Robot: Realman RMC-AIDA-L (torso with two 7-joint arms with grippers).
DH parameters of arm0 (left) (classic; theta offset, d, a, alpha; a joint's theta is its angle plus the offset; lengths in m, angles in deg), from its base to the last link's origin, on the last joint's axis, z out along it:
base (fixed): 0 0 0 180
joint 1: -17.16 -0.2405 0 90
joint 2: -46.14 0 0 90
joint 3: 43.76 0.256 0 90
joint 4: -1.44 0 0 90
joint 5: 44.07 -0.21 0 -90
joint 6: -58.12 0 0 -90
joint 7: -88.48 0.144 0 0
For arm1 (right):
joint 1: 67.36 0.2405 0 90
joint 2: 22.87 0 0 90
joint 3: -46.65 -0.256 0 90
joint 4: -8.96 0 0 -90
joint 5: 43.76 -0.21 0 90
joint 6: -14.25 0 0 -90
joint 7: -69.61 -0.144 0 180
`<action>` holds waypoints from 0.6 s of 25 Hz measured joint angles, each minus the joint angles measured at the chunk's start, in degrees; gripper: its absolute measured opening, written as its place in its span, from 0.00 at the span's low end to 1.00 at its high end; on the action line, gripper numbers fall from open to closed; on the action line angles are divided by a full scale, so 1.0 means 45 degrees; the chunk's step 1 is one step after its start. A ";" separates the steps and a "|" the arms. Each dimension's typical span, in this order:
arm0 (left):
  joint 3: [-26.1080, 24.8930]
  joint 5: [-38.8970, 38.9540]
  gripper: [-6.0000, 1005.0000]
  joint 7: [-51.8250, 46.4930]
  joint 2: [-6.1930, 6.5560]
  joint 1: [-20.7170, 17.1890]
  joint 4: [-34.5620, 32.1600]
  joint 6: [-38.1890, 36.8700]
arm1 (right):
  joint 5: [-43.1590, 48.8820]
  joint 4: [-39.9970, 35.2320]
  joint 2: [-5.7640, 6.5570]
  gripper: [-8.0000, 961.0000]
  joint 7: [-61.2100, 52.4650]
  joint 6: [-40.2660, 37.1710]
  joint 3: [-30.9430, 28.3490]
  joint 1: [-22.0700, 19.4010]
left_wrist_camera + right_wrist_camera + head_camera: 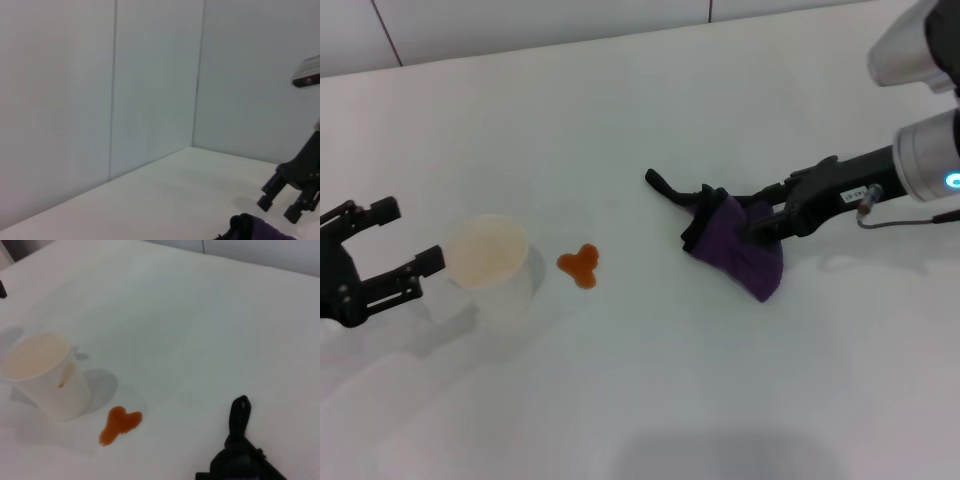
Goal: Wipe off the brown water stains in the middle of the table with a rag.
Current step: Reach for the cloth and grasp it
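Note:
The brown water stains [580,264] form a small three-lobed blot on the white table [620,130], just right of a cup; the right wrist view shows the stains [119,424] too. The purple rag [745,250] lies bunched right of centre, its black strap trailing away to the left. My right gripper [765,212] reaches in from the right with its tips at the rag's right side. In the left wrist view that gripper [278,210] has its fingers apart just behind the rag [260,232]. My left gripper [412,235] stands open at the left edge, beside the cup.
A white translucent cup [492,258] stands between my left gripper and the stains; in the right wrist view the cup [45,372] stands close to the blot. A wall runs along the table's far edge.

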State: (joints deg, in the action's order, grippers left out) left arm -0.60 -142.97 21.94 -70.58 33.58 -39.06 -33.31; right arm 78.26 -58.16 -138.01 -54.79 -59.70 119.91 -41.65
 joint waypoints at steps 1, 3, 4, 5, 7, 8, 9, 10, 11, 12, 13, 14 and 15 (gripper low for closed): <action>0.0005 -0.0107 0.81 -0.0031 0.0000 0.0112 -0.0002 -0.0006 | 0.0108 0.0073 0.0000 0.80 -0.0079 0.0066 0.0047 0.0120; 0.0010 -0.0242 0.81 -0.0061 0.0000 0.0259 -0.0003 -0.0008 | 0.0506 0.0200 -0.0006 0.80 -0.0339 0.0197 0.0147 0.0385; 0.0022 -0.0260 0.81 -0.0067 0.0000 0.0296 -0.0006 -0.0006 | 0.0757 0.0234 -0.0010 0.80 -0.0502 0.0269 0.0210 0.0506; 0.0039 -0.0273 0.81 -0.0070 0.0000 0.0321 -0.0007 0.0000 | 0.0909 0.0252 -0.0012 0.80 -0.0615 0.0316 0.0253 0.0580; 0.0054 -0.0306 0.81 -0.0049 -0.0004 0.0343 -0.0010 0.0017 | 0.1377 0.0335 -0.0017 0.80 -0.0946 0.0431 0.0379 0.0800; 0.0060 -0.0346 0.81 -0.0024 -0.0021 0.0359 -0.0011 0.0025 | 0.1593 0.0382 -0.0021 0.80 -0.1134 0.0443 0.0454 0.0927; 0.0060 -0.0431 0.81 0.0002 -0.0058 0.0401 -0.0012 0.0035 | 0.1760 0.0402 -0.0024 0.80 -0.1283 0.0446 0.0505 0.1017; 0.0061 -0.0528 0.82 0.0016 -0.0095 0.0450 -0.0016 0.0042 | 0.1962 0.0421 -0.0032 0.80 -0.1488 0.0451 0.0594 0.1130; 0.0061 -0.0712 0.81 0.0027 -0.0147 0.0532 -0.0016 0.0046 | 0.2093 0.0461 -0.0035 0.80 -0.1620 0.0451 0.0668 0.1220; 0.0060 -0.0917 0.81 0.0032 -0.0191 0.0604 -0.0016 0.0064 | 0.2214 0.0540 -0.0035 0.80 -0.1736 0.0448 0.0752 0.1355; 0.0059 -0.1028 0.81 0.0033 -0.0215 0.0643 -0.0016 0.0073 | 0.2246 0.0618 -0.0037 0.80 -0.1788 0.0439 0.0801 0.1442; 0.0051 -0.1211 0.81 0.0042 -0.0257 0.0687 -0.0015 0.0105 | 0.2280 0.0721 -0.0038 0.80 -0.1853 0.0426 0.0850 0.1557; 0.0051 -0.1211 0.81 0.0042 -0.0257 0.0687 -0.0015 0.0105 | 0.2300 0.0868 -0.0039 0.80 -0.1922 0.0414 0.0888 0.1689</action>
State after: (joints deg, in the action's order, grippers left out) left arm -0.37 -148.42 22.13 -71.73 36.67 -39.12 -32.84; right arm 88.61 -54.26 -138.18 -63.44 -57.84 123.90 -34.05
